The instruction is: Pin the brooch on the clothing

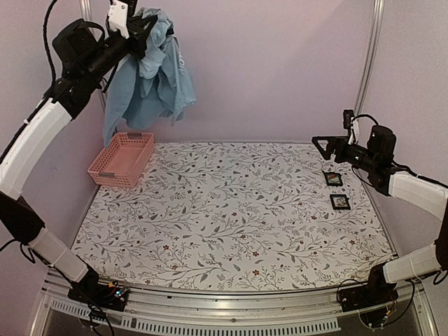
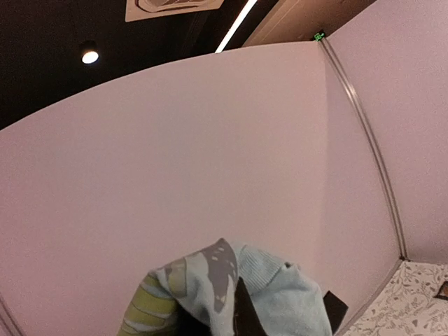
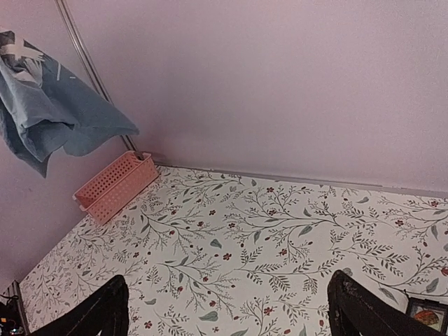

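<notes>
The clothing (image 1: pixel 155 77), a light blue T-shirt, hangs bunched high at the back left, off the table. My left gripper (image 1: pixel 143 33) is shut on its fabric. In the left wrist view the cloth (image 2: pixel 287 297) drapes over the dark fingers (image 2: pixel 245 316), showing grey and yellow-green print. My right gripper (image 1: pixel 326 147) hovers open above the table's right side, with nothing between its fingers (image 3: pixel 353 308). The brooch (image 3: pixel 428 316) shows only as a small orange and green patch inside a black square frame at the right wrist view's bottom right corner.
A pink plastic basket (image 1: pixel 122 159) stands at the back left of the floral table cover (image 1: pixel 231 210), below the hanging shirt. Two small black square frames (image 1: pixel 333 178) (image 1: pixel 340 201) lie near the right edge. Pale walls close in the back and sides.
</notes>
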Motion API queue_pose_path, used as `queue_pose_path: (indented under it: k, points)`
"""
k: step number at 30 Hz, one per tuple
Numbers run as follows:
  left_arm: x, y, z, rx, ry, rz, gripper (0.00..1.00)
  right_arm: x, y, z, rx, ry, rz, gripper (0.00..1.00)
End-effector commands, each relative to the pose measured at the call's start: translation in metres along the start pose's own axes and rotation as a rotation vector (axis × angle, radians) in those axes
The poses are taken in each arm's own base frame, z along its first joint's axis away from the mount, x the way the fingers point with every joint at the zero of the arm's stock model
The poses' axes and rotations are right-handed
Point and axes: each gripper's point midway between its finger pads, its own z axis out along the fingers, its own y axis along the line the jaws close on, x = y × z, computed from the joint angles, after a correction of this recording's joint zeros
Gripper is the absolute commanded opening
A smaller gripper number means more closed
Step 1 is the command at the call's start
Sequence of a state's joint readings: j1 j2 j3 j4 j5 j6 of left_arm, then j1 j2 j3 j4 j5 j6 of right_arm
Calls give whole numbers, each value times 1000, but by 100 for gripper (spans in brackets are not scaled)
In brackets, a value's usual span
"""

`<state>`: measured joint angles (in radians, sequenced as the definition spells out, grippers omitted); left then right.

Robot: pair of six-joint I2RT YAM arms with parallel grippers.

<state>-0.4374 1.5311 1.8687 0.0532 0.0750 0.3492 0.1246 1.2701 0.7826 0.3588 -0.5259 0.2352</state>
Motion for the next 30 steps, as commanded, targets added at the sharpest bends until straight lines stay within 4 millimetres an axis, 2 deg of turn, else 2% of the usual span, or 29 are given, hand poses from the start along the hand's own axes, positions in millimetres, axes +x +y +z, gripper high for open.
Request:
queue_pose_path:
  k: [1, 4, 9, 12, 15, 17, 19, 24, 25, 26, 28, 29, 30]
  points:
    - [33, -74, -6, 236, 116, -59, 0, -17, 22, -4, -68, -27, -3, 97]
    - [70, -108, -12, 275, 218, -206, 0, -16, 29, -6, -93, -16, -1, 96]
    - [161, -180, -44, 353, 388, -381, 0, -6, 34, -5, -92, 46, -5, 94]
    - [218, -233, -74, 441, 522, -472, 0, 8, 37, -3, -85, 111, -9, 93]
    - [253, -291, -99, 554, 625, -468, 0, 27, 41, 2, -65, 182, -4, 91]
    - [262, -325, -110, 621, 658, -434, 0, 45, 46, 7, -56, 246, 7, 89]
    - [267, -348, -114, 674, 673, -432, 0, 72, 54, 11, -42, 336, 25, 87]
    - [266, -381, -107, 781, 674, -503, 1, 139, 73, 14, 5, 523, 37, 80]
    - [265, -387, -107, 810, 673, -518, 8, 149, 73, 13, 17, 544, 49, 78]
    - [264, -392, -107, 838, 675, -533, 19, 160, 74, 12, 26, 568, 74, 76]
    - [259, -400, -107, 891, 675, -554, 54, 180, 76, 10, 46, 607, 106, 72]
    - [257, -400, -107, 901, 674, -555, 65, 189, 77, 8, 59, 625, 120, 71]
    - [250, -396, -105, 895, 664, -550, 70, 197, 81, 8, 62, 640, 123, 70]
